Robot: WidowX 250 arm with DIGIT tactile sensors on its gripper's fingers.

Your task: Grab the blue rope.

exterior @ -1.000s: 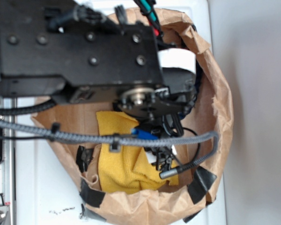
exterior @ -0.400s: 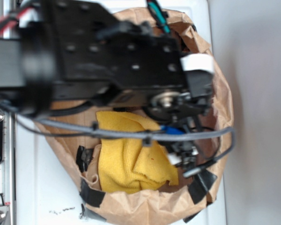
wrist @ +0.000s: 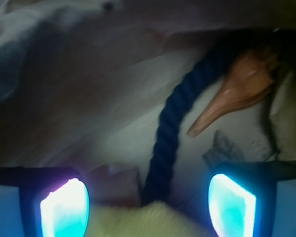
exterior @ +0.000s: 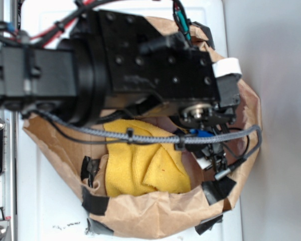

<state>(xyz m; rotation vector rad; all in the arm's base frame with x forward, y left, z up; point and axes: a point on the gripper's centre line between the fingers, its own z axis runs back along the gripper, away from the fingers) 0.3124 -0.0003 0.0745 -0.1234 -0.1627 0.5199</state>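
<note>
With the claw (wrist: 148,202) spread wide and the rope (wrist: 168,123) curving up mid-frame between its pads, its lower end seemingly tucked under the yellow cloth (wrist: 143,222), closing too low could pinch cloth or nudge the shell (wrist: 237,91) at upper right.

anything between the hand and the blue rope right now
Nothing visible blocks it. In the wrist view the blue rope runs up between the open fingers of the hand. Its lower end slips under the yellow cloth, and the orange shell lies beside its upper part.
</note>
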